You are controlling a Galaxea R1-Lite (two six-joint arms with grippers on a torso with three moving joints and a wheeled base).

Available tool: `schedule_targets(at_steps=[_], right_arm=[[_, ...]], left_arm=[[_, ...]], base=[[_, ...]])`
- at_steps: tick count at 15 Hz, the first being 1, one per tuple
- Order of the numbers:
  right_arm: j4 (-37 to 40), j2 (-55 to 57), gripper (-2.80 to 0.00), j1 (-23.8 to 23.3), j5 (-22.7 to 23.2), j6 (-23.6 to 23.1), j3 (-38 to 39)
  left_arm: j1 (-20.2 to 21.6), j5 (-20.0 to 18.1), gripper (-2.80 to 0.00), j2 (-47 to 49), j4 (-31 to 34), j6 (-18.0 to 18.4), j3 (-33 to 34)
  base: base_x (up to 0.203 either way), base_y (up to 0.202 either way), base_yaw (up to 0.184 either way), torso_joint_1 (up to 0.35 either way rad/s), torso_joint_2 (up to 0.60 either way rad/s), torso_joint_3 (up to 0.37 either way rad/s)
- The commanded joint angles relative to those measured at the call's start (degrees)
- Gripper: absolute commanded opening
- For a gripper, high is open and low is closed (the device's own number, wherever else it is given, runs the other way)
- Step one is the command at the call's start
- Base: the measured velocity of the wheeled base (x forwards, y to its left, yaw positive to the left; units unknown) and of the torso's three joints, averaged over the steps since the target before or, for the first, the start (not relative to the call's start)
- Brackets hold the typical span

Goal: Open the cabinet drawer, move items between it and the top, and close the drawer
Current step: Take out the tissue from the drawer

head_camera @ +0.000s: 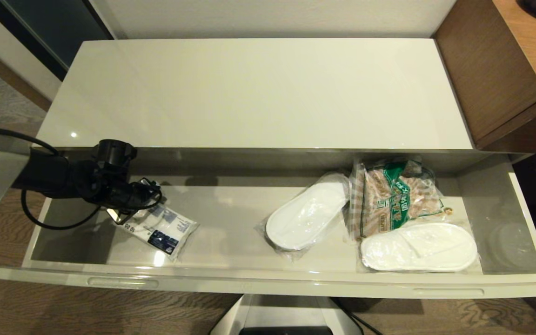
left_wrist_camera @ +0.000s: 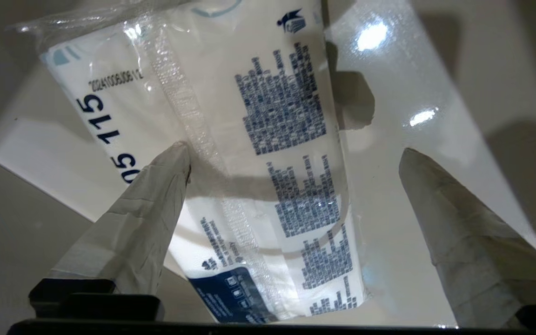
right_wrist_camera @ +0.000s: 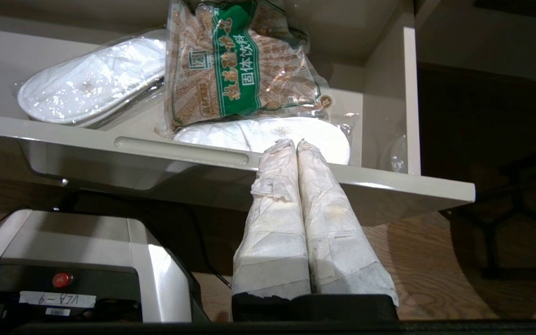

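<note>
The wide grey-beige drawer [head_camera: 268, 279] is pulled out under the bare cream cabinet top [head_camera: 258, 93]. The small white packet with blue print [head_camera: 161, 229] [left_wrist_camera: 268, 186] lies flat at the drawer's left end. My left gripper [head_camera: 123, 215] [left_wrist_camera: 296, 153] hangs open just over it, one finger above the packet and the other above bare drawer floor. The clear bag with green print [head_camera: 396, 197] [right_wrist_camera: 240, 65] lies at the drawer's right. My right gripper [right_wrist_camera: 297, 145] is shut and empty, low in front of the drawer's front edge [right_wrist_camera: 389, 179], out of the head view.
Two white slippers in clear wrap [head_camera: 307, 215] [head_camera: 419, 247] lie beside and in front of the green-print bag. A brown wooden unit [head_camera: 505, 70] stands right of the cabinet. The robot's base [right_wrist_camera: 77, 260] sits below the drawer front. A clear lid-like object [head_camera: 510, 239] lies in the drawer's right corner.
</note>
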Motion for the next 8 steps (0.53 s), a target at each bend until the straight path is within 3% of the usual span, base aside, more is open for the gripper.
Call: schedule_targets(at_steps=[1, 3, 8], right_arm=[[0.0, -0.6, -2.80, 0.0, 0.0, -0.1, 0.1], [0.0, -0.6, -2.80, 0.0, 0.0, -0.1, 0.1], [0.0, -0.6, -2.80, 0.0, 0.0, -0.1, 0.1]], left_arm=[[0.1, -0.1, 0.00, 1.3, 0.2, -0.1, 0.2], [-0.2, -0.5, 0.00, 1.6, 0.1, 0.2, 3.6], [-0.9, -0.6, 0.00, 0.6, 0.2, 0.3, 3.6]], base=[[0.000, 0.000, 0.000, 0.000, 0.00, 0.000], [0.000, 0.000, 0.000, 0.000, 0.00, 0.000], [0.000, 0.000, 0.000, 0.000, 0.00, 0.000]])
